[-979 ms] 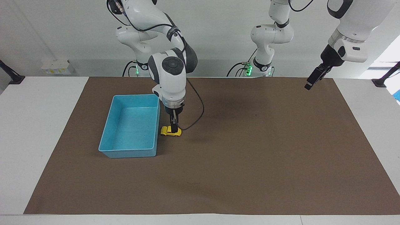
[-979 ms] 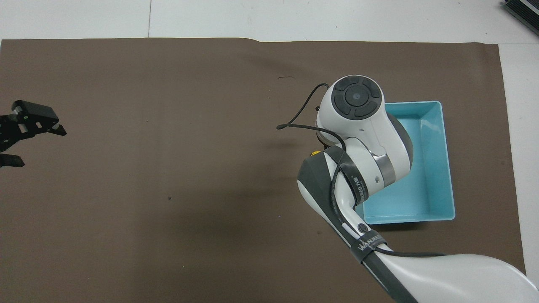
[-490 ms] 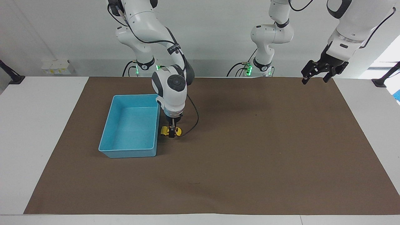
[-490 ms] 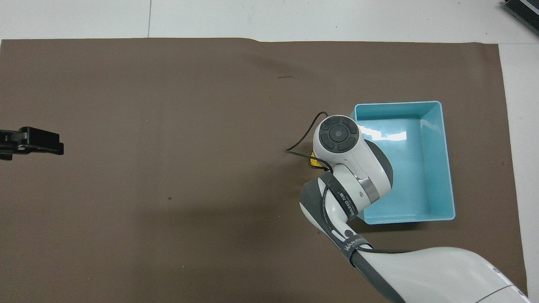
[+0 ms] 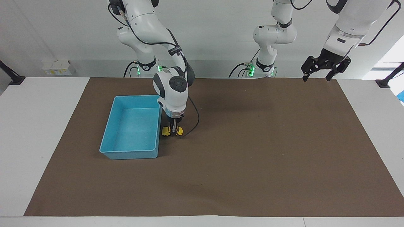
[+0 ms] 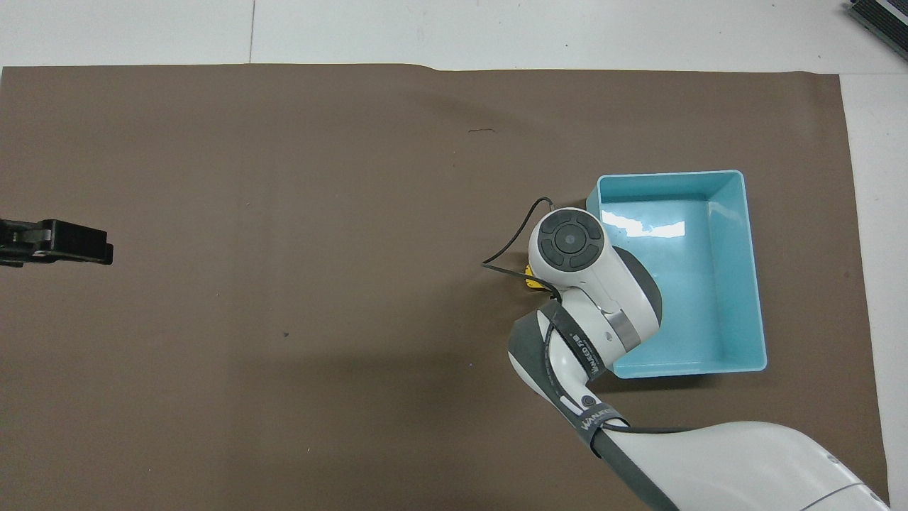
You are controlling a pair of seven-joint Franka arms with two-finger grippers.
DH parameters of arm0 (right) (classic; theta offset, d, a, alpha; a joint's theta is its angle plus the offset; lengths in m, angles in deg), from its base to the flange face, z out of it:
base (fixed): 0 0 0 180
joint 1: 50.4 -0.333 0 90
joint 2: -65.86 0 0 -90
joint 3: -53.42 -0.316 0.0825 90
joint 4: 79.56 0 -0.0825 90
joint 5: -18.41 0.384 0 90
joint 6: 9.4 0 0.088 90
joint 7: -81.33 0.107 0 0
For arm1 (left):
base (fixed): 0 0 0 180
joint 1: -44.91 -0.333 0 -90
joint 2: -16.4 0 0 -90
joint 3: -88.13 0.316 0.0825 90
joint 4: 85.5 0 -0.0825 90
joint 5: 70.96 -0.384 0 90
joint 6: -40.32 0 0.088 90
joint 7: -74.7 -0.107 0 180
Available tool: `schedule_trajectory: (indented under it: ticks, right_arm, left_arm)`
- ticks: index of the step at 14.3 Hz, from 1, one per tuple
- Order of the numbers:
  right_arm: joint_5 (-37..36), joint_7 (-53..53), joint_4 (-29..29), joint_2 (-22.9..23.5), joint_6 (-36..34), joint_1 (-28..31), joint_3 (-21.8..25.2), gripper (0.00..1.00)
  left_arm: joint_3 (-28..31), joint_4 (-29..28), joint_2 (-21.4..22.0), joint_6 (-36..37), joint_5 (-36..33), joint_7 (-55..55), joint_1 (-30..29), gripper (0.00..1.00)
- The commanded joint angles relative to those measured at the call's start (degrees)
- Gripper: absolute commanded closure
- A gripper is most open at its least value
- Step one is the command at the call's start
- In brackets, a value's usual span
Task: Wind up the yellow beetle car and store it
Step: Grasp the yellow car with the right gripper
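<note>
The yellow beetle car (image 5: pixel 179 131) stands on the brown mat beside the blue bin (image 5: pixel 132 154), on the wall facing the table's middle. My right gripper (image 5: pixel 173 130) points straight down on it, fingers shut across its body. From overhead the right arm's wrist covers the car, and only a yellow sliver of the car (image 6: pixel 529 279) shows next to the bin (image 6: pixel 753 284). My left gripper (image 5: pixel 325 68) hangs open in the air over the mat's edge at the left arm's end, holding nothing; the left gripper (image 6: pixel 71 243) shows edge-on in the overhead view.
The bin holds nothing. A black cable (image 5: pixel 194 121) loops from the right wrist down toward the mat beside the car. The brown mat (image 5: pixel 252 157) covers most of the white table.
The right gripper came down around the car and shut on it. The left arm turned its wrist and stayed where it was.
</note>
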Motion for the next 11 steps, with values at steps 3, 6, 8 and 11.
schedule_trajectory:
  ticks: [3, 6, 8, 11]
  right_arm:
    - [-2.0, 0.5, -5.9, -1.5, -7.7, -2.0, -0.5, 1.0]
    - [-0.9, -5.3, -9.3, -4.4, -12.3, -1.9, -0.5, 1.0]
    - [-0.5, -10.9, -9.3, -7.4, -14.0, -1.6, -0.5, 1.0]
    - [-0.3, -23.1, -9.7, -11.2, -17.2, -0.8, 0.5, 1.0]
  left_arm:
    - [0.3, -0.4, 1.4, 1.2, -0.2, -0.3, 0.1, 0.0]
    - [0.3, -0.5, 1.4, 0.3, 0.1, -0.3, -0.5, 0.0]
    - [0.4, -0.5, 1.4, 0.0, 1.2, -0.3, -0.7, 0.0]
    - [0.5, -1.0, 1.4, -0.2, 1.5, -0.5, -0.7, 0.0]
